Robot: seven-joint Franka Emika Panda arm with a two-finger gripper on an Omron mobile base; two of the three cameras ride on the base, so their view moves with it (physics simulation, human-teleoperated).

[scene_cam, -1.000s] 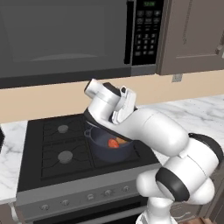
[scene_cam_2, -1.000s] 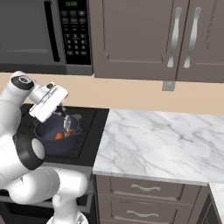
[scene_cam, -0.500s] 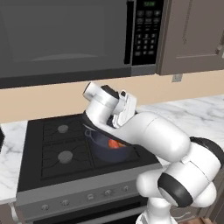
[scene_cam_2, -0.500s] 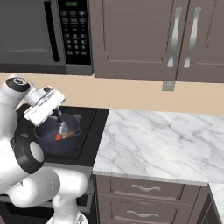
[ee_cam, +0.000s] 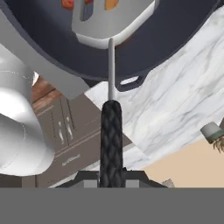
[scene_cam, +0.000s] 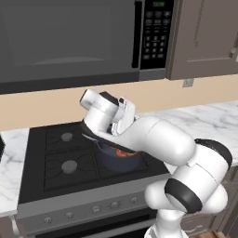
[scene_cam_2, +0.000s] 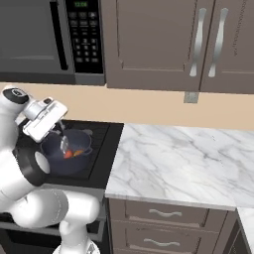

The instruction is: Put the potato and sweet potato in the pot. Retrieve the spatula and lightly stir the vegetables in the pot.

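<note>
One risk: the gripper, clamped on the spatula, could stir too hard, tipping the pot.

Seen from behind the spatula on the arm's left, looking forward and down on the pot, from some way back. Seen again from behind on the arm's right, sharing the same pot and spatula. Looking very close along the spatula handle towards its head in the pot.
</note>
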